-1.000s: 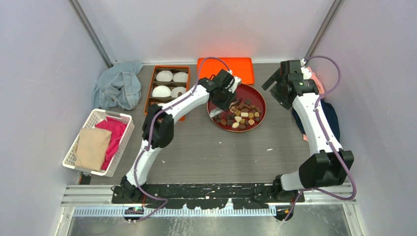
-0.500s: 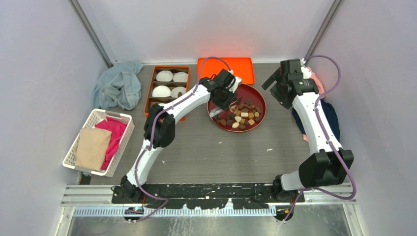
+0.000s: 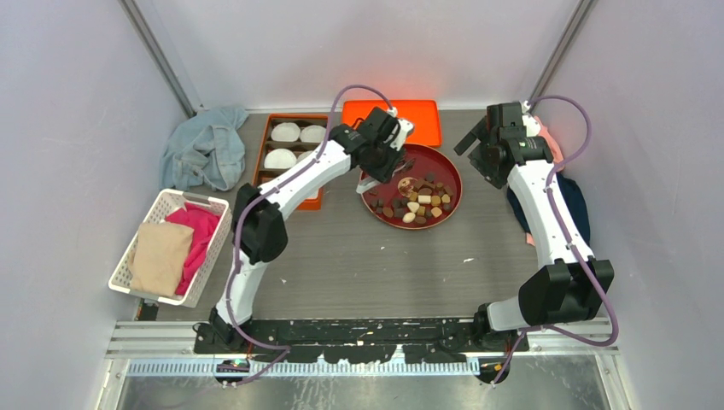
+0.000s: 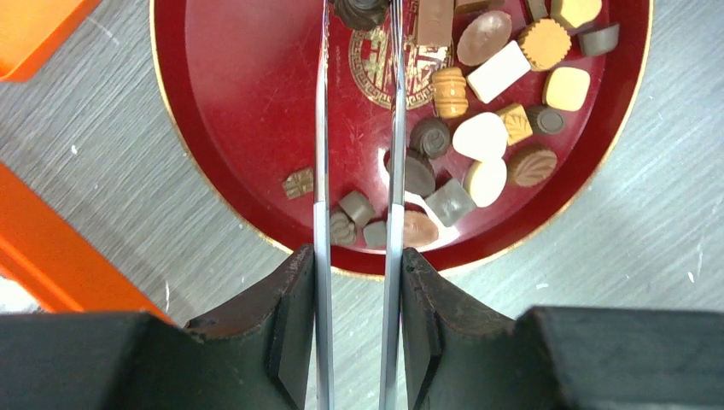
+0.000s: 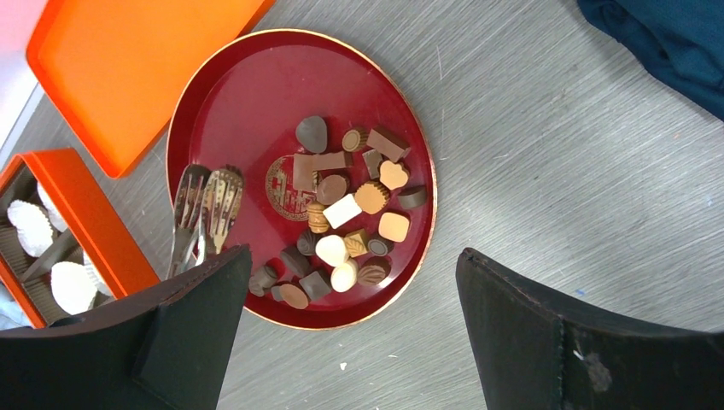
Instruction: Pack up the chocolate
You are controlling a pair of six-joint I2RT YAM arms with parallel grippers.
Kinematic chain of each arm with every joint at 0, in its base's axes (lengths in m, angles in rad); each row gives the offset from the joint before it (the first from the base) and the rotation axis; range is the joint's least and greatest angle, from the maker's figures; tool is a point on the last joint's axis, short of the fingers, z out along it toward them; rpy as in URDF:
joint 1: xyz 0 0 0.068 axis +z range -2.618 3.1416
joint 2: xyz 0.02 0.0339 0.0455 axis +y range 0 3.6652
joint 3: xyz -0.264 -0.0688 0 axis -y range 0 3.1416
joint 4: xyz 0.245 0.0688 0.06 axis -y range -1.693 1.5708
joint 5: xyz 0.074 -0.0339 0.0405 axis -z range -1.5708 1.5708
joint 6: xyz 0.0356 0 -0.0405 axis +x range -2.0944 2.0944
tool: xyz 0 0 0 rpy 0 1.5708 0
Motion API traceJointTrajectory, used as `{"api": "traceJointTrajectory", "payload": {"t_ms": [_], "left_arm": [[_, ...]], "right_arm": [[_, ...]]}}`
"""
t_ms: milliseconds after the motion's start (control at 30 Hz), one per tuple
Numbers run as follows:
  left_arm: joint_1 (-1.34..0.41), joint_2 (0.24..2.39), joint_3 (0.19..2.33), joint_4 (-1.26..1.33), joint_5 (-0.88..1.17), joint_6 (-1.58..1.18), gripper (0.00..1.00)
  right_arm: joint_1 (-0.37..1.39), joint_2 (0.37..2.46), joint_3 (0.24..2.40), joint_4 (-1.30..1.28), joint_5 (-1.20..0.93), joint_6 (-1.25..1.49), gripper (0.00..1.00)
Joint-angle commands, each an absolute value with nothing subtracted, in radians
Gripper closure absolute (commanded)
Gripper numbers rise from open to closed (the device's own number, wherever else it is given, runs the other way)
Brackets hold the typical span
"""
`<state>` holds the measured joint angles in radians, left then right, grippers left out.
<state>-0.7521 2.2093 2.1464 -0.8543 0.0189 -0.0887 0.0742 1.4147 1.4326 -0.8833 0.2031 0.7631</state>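
Note:
The chocolate (image 3: pixel 418 203) lies piled on a red round plate (image 3: pixel 455 190), toward its right half in the left wrist view (image 4: pixel 487 137) and at its middle in the right wrist view (image 5: pixel 346 209). My left gripper (image 3: pixel 382 161) (image 4: pixel 357 265) is shut on metal tongs (image 4: pixel 320 128) over the plate's left part (image 4: pixel 239 102). One dark chocolate (image 4: pixel 359 10) sits between the tong tips. The tongs also show in the right wrist view (image 5: pixel 209 205). My right gripper (image 3: pixel 482 154) (image 5: pixel 354 256) is open and empty, above the table just right of the plate.
An orange box (image 3: pixel 256 162) with white paper cups (image 3: pixel 290 145) stands left of the plate, and its orange lid (image 3: pixel 410 120) lies behind. A blue cloth (image 3: pixel 205 149) and a white basket (image 3: pixel 128 256) are at the left. A dark blue cloth (image 3: pixel 574 201) is at the right.
My left arm has risen a little, lifting the tongs over the plate's left part. The right arm has not moved.

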Motion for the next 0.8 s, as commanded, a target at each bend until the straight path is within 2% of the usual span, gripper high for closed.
{"api": "traceJointTrajectory", "payload": {"t_ms": [0, 200, 467, 767], "left_arm": [[-0.730, 2.064, 2.091, -0.852, 0.022, -0.075, 0.97], [-0.659, 1.927, 1.983, -0.849, 0.034, -0.111, 0.97], [-0.479, 1.754, 1.817, -0.828, 0.028, -0.149, 0.96], [-0.327, 1.759, 1.738, -0.891, -0.122, -0.190, 0.96]], "right_arm": [[0.073, 1.424, 1.457, -0.836, 0.188, 0.769, 0.05], [0.072, 1.429, 1.445, -0.826, 0.179, 0.772, 0.05], [0.073, 1.434, 1.445, -0.825, 0.177, 0.770, 0.05], [0.073, 1.441, 1.451, -0.825, 0.176, 0.773, 0.05]]}}
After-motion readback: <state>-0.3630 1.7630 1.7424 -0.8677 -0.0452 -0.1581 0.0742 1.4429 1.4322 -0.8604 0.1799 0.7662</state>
